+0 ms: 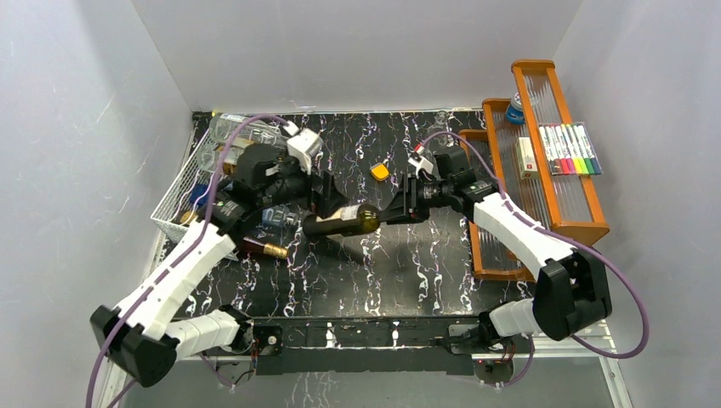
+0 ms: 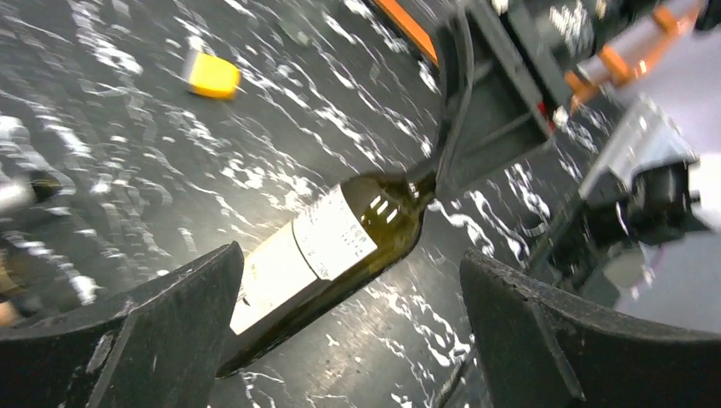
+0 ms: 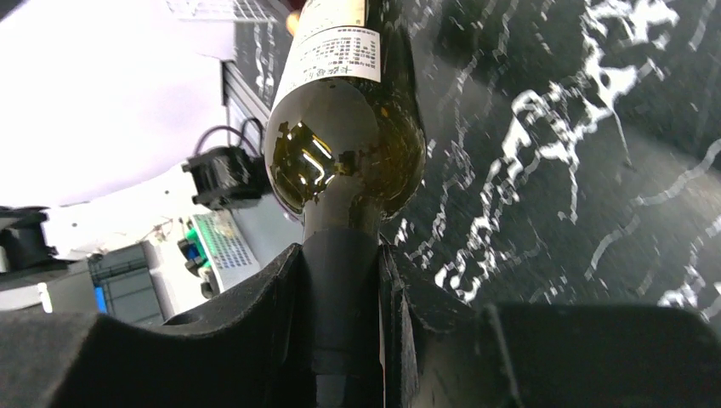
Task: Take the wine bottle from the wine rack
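A dark green wine bottle (image 1: 344,221) with a white label lies nearly level above the middle of the black table. My right gripper (image 1: 396,210) is shut on its black-capped neck; in the right wrist view the fingers (image 3: 272,323) press on both sides of the neck (image 3: 340,289) below the bottle's shoulder (image 3: 349,144). My left gripper (image 1: 327,194) is open above and behind the bottle; in the left wrist view its jaws stand wide apart, with the left finger close to the label. The white wire wine rack (image 1: 183,191) stands at the far left.
A second bottle with a gold cap (image 1: 259,249) lies by the rack's near end. Clear glassware (image 1: 246,132) sits at the rack's far end. A small yellow block (image 1: 379,172) lies at the back middle. An orange wooden tiered shelf (image 1: 587,225) with markers (image 1: 570,149) stands on the right.
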Tool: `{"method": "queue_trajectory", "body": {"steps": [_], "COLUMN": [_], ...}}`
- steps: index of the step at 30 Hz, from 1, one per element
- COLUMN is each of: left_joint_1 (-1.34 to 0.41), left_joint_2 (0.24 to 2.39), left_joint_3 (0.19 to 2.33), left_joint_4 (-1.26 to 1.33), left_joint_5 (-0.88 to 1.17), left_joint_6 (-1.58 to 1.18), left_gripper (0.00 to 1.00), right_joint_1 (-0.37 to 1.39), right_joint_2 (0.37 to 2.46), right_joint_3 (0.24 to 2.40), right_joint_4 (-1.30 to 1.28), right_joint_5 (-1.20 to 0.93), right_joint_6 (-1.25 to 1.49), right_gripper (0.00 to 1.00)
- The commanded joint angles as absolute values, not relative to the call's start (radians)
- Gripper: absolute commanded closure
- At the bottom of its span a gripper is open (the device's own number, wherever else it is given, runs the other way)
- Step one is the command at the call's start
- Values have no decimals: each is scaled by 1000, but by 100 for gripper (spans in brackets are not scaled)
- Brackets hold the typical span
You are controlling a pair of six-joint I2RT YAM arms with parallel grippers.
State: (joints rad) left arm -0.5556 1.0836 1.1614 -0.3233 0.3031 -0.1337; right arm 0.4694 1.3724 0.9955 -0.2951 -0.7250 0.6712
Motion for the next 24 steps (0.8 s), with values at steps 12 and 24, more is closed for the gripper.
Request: {"method": "queue_trajectory", "body": {"steps": [12, 24], "left_joint_1": [-773, -841], "left_joint_2": [1214, 1364], "left_joint_3": [851, 815], "left_joint_4": [64, 191], "left_joint_5": [627, 507], "left_joint_6": [197, 319], "left_gripper": [2, 2], "right_joint_1": [447, 448], "right_joint_2": [1259, 1261], "right_joint_3": [1109, 1129], "right_joint_4": [-698, -727], "right_joint_5": [-747, -777], "right_joint_6": [369, 347], "right_gripper": [100, 100]}}
